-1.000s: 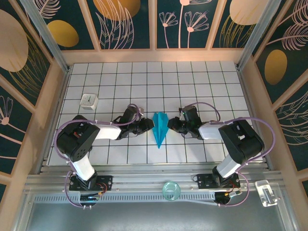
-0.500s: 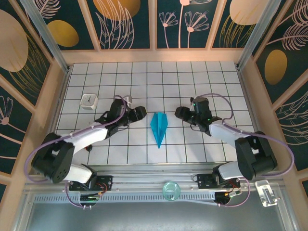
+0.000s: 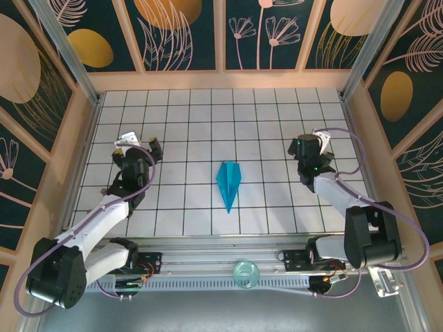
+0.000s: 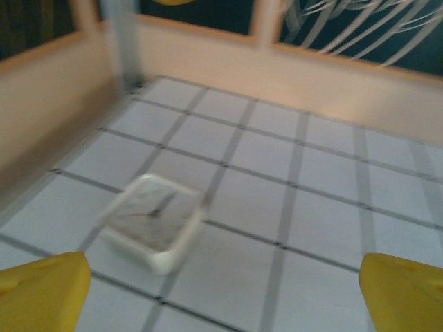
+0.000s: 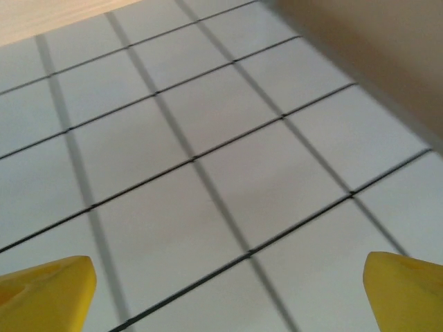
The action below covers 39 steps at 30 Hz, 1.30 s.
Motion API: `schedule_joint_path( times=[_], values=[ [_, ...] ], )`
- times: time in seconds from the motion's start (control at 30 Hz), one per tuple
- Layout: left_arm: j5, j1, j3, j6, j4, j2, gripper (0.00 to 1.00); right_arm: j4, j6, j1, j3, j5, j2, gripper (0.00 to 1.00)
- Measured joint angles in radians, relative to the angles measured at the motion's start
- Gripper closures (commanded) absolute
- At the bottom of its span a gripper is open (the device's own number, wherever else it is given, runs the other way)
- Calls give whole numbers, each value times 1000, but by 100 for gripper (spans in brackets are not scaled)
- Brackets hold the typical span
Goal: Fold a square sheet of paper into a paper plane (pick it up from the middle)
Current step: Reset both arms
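Observation:
The square sheet of paper lies folded as a slim teal-blue paper plane (image 3: pixel 228 184) flat on the white grid table (image 3: pixel 263 124), nose toward the near edge. Nothing touches it. My left gripper (image 3: pixel 142 146) is about three tiles to its left. It is open, its yellow fingertips (image 4: pixel 41 290) far apart with bare tiles between them. My right gripper (image 3: pixel 311 141) stands about three tiles right of the plane, also open. Its yellow fingertips (image 5: pixel 45 290) are spread wide over bare tiles.
A small white square clock sits just ahead and left of my left gripper, near the left wall (image 3: pixel 83 138). The right wall (image 5: pixel 374 62) is close to my right gripper. A clear ring (image 3: pixel 245 274) rests on the front rail.
Both arms have pulled away from the plane, left arm to the left and right arm to the right. Both grippers have opened wide. The plane has stayed in place.

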Motion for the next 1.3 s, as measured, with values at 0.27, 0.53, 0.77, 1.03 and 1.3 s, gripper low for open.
schedule_joint_path(
  times=[0.27, 0.53, 0.77, 1.03, 1.3],
  values=[
    [-13, 142, -210, 138, 320, 191, 1, 390, -139, -116, -293, -62, 24, 2],
    [139, 220, -221, 181, 633, 300, 1, 749, -192, -180, -348, -258, 53, 5],
    [235, 254, -270, 209, 887, 443, 1, 1072, -215, -198, -414, -373, 236, 3],
    [281, 265, -278, 212, 962, 459, 1, 1157, -222, -195, -429, -391, 256, 1],
    [298, 266, -320, 217, 1040, 459, 1, 1164, -241, -183, -429, -389, 256, 1]
  ],
)
